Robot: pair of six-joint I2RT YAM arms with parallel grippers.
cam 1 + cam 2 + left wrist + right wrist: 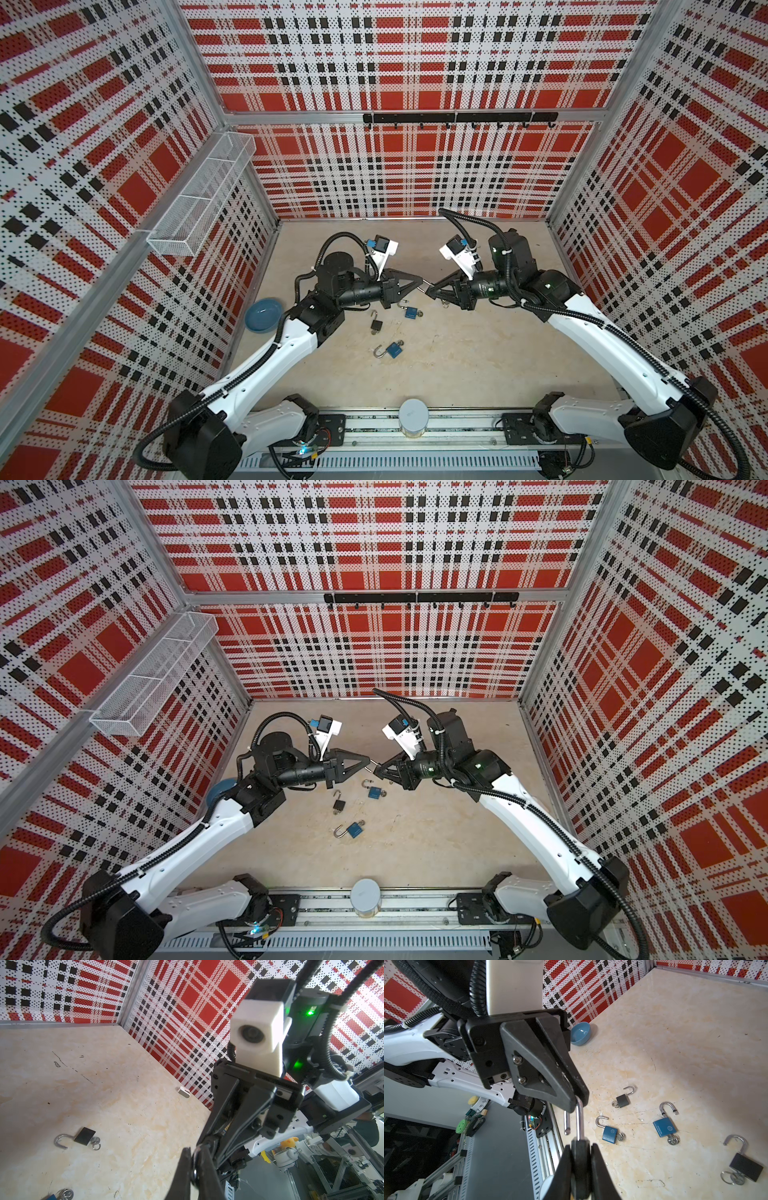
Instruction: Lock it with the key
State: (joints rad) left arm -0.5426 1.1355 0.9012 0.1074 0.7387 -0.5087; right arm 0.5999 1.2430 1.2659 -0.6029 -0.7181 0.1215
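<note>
Where the two arms meet in mid-air over the middle of the surface [478, 353], the held padlock [580, 1152] sits edge-on between the right jaws, which are closed tight on its dark body. Its shackle [579, 1122] is open. The long leg runs straight from the body to the left jaws, which are pinched shut on the bend, and the other end hangs free, out of the body. Key on this lock: cannot tell, the underside is hidden behind the right jaws. In both top views only a short bright stretch of shackle shows between the two sets of jaw tips, clear of the surface. Four more padlocks lie below, all with shackles open and ringed keys in their bases. The small black padlock [623, 1100] lies toward the left arm. The near blue padlock [609, 1133] lies toward the front rail. The far blue padlock [664, 1126] is just beside the meeting point. The large black padlock [745, 1165] is under the right arm and mostly hidden in the top views. The blue bowl [264, 316] rests by the left wall, well apart from the locks. The wire basket [199, 199] hangs on that wall.
</note>
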